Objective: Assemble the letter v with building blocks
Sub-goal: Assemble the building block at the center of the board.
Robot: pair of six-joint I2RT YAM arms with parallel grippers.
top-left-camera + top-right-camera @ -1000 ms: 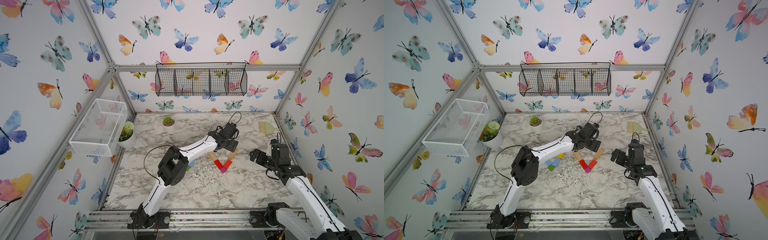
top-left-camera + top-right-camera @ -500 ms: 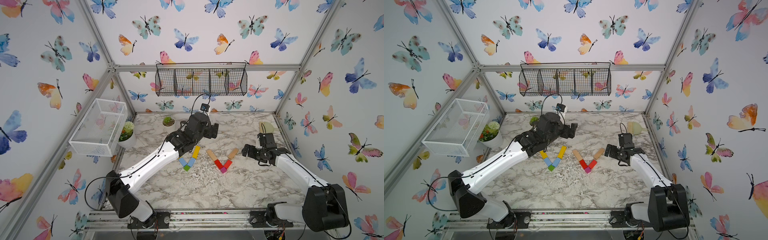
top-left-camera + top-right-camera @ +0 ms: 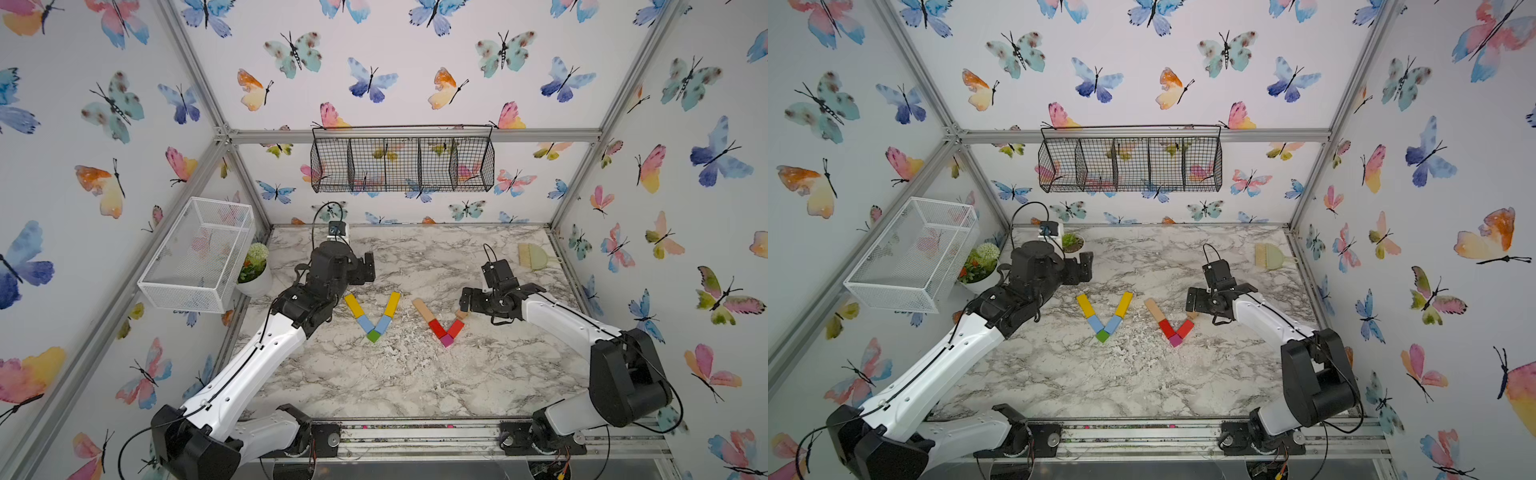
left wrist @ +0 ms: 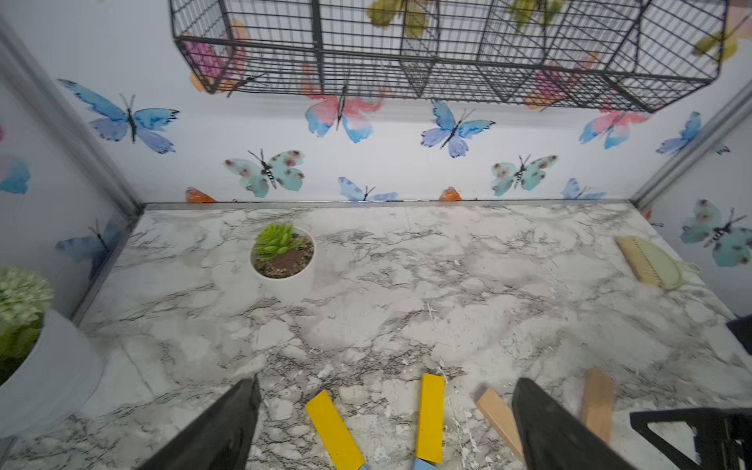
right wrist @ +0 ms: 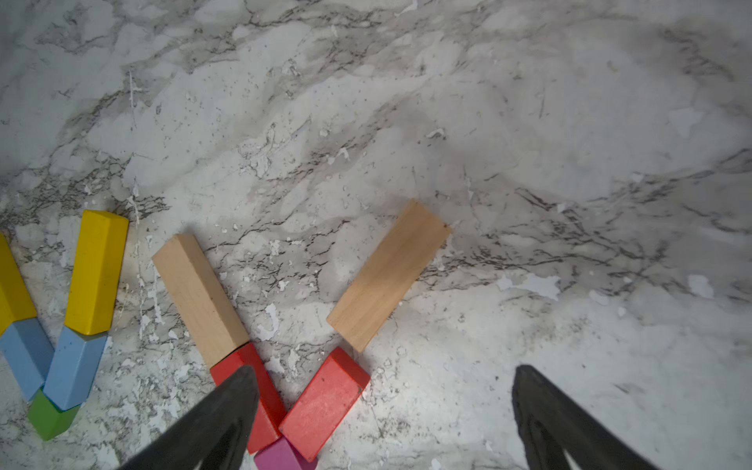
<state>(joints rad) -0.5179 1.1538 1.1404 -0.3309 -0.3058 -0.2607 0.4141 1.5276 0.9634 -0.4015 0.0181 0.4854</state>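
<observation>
In both top views the building blocks lie on the marble table as two V shapes. The left V has yellow bars (image 3: pixel 354 305), light-blue bars (image 3: pixel 365 323) and a green cube (image 3: pixel 373 336). The right V has tan bars (image 3: pixel 423 309), red bars (image 3: pixel 437 328) and a magenta cube (image 3: pixel 446 340). In the right wrist view the right tan bar (image 5: pixel 388 274) sits slightly out of line with its red bar (image 5: pixel 323 401). My left gripper (image 3: pixel 368 269) (image 4: pixel 388 380) stands open and empty behind the yellow bars. My right gripper (image 3: pixel 492 309) (image 5: pixel 385 367) hangs open above the right V's right arm, holding nothing.
A black wire basket (image 3: pixel 403 164) hangs on the back wall and a white wire basket (image 3: pixel 199 253) on the left wall. A flower pot (image 3: pixel 254 270) stands at the left edge, a small succulent pot (image 4: pixel 283 252) at the back, a brush (image 3: pixel 534 257) at the back right.
My left gripper has left the tan and red V, swung back-left behind the yellow V, and opened wider. My right gripper has moved in over the right tan bar.
</observation>
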